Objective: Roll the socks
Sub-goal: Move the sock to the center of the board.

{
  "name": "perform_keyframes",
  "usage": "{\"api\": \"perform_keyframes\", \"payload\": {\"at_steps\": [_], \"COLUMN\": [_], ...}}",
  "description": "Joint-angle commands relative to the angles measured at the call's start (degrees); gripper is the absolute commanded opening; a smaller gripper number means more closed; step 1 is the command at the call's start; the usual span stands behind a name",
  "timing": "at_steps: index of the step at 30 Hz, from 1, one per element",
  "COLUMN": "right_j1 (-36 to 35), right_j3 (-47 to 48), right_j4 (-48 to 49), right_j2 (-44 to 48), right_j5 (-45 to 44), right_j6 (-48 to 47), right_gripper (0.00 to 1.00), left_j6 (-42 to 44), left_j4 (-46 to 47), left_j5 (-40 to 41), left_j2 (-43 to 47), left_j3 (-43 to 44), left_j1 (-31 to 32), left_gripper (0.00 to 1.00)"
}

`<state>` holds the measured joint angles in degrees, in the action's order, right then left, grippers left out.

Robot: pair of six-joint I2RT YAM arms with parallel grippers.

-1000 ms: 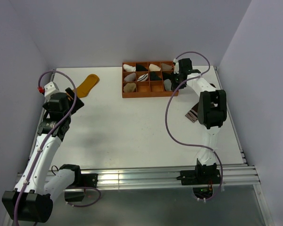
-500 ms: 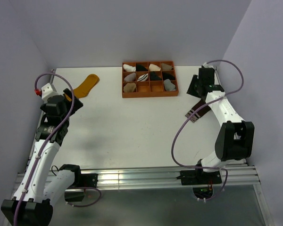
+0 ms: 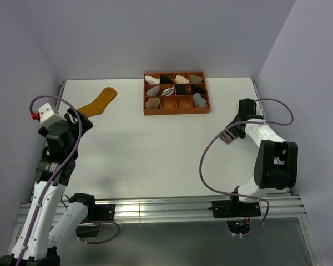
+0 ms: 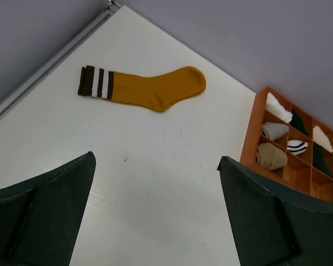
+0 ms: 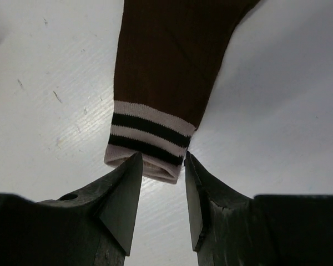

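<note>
The left fingers (image 4: 55, 210) gaped wide over the tabletop (image 4: 155, 183), the mustard sock (image 4: 155, 88) lying far left. The right fingers (image 5: 122, 199) stood slightly apart at the brown sock (image 5: 172, 61)'s cuff.

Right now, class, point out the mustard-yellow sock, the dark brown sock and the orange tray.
mustard-yellow sock (image 4: 150, 91): left wrist view, yellow part near the heel.
dark brown sock (image 5: 172, 55): right wrist view, brown fabric above the striped cuff.
orange tray (image 3: 176, 112): top view, its near wall.

Two knitted cloth socks, a mustard sock (image 4: 155, 91) and a dark brown sock (image 5: 172, 61) (fine ribbing shows), on a matt white table (image 4: 155, 183), lightly scuffed.
</note>
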<state>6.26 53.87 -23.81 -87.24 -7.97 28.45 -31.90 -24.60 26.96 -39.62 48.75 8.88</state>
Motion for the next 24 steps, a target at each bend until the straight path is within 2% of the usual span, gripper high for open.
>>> {"api": "perform_keyframes", "payload": {"at_steps": [1, 6, 12, 19, 24], "right_j1": [0.07, -0.2, -3.88, -17.23, -31.9], "right_j3": [-0.08, 2.56, 4.49, 3.53, 0.28], "right_j4": [4.3, 4.12, 1.41, -2.2, -0.37], "right_j2": [-2.92, -6.97, -12.07, -11.55, -11.28], "right_j5": [-0.21, 0.84, 1.38, 5.24, 7.62], "right_j6": [1.17, -1.19, -3.57, -1.73, 3.71], "right_gripper": [0.44, 0.43, 0.42, 0.42, 0.42], "left_j6": [2.81, 2.02, 1.32, 1.93, 1.93], "left_j4": [3.06, 6.05, 5.62, 5.7, 5.62], "left_j5": [4.06, 4.85, 6.52, 4.77, 5.3], "left_j2": [5.49, 10.26, 10.26, 10.44, 10.44], "left_j3": [-1.55, -6.91, -6.48, -7.09, -7.27], "left_j1": [1.92, 3.16, 3.51, 3.6, 3.6], "left_gripper": [0.99, 0.99, 0.99, 0.99, 0.99]}}
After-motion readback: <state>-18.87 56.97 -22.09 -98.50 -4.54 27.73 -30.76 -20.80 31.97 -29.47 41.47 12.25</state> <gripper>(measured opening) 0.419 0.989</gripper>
